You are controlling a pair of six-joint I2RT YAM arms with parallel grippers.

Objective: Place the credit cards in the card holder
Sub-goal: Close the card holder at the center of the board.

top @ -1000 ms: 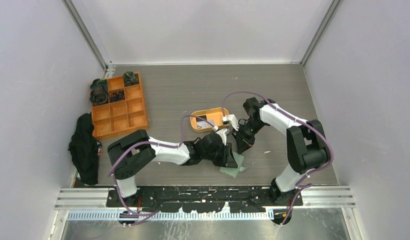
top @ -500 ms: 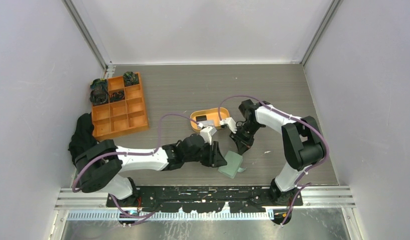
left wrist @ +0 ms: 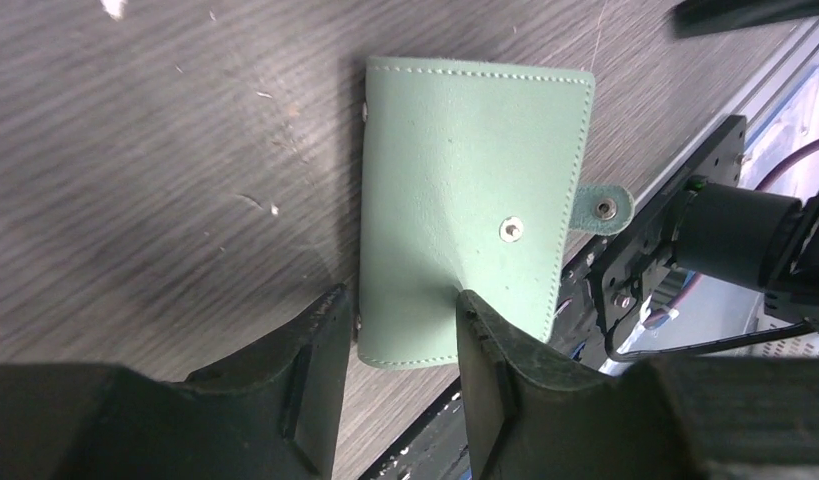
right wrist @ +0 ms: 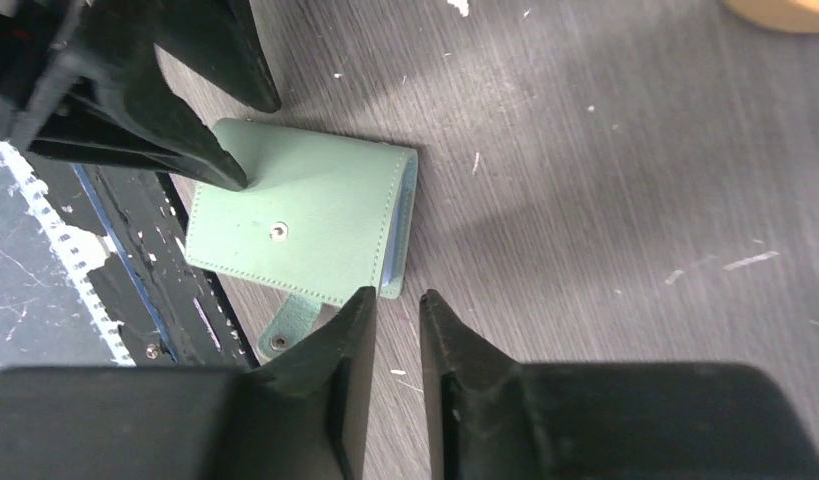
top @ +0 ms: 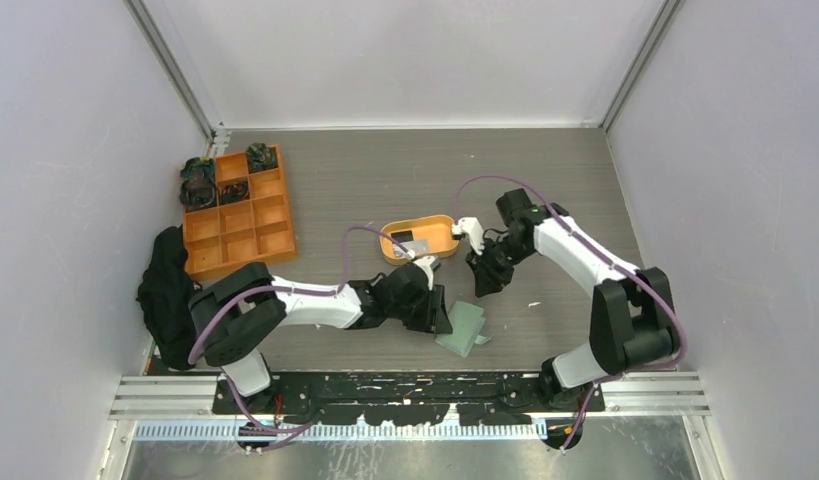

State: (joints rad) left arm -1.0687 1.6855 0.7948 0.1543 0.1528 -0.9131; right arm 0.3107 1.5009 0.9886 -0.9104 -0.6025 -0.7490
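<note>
The card holder [top: 466, 327] [left wrist: 475, 200] [right wrist: 305, 220] is a sage-green wallet lying closed and flat near the table's front edge, its snap tab [left wrist: 600, 208] undone and sticking out. My left gripper [top: 437, 312] [left wrist: 400, 305] is open. One fingertip [right wrist: 233, 178] presses on the wallet's cover, and the other rests on the table beside its edge. My right gripper [top: 482, 281] [right wrist: 397, 300] hovers over the wallet's open side, its jaws slightly apart and empty. A pale blue edge shows inside that open side. Two credit cards lie in the orange oval tray [top: 445, 228].
An orange grid organiser [top: 253, 228] with dark items in its far cells stands at the left. A black cloth [top: 168, 295] lies beside it. The black front rail [top: 415, 385] [left wrist: 635, 260] runs just past the wallet.
My right gripper's jaws have parted from shut to a narrow gap. My left gripper has drawn back to the left and opened wider, uncovering the wallet.
</note>
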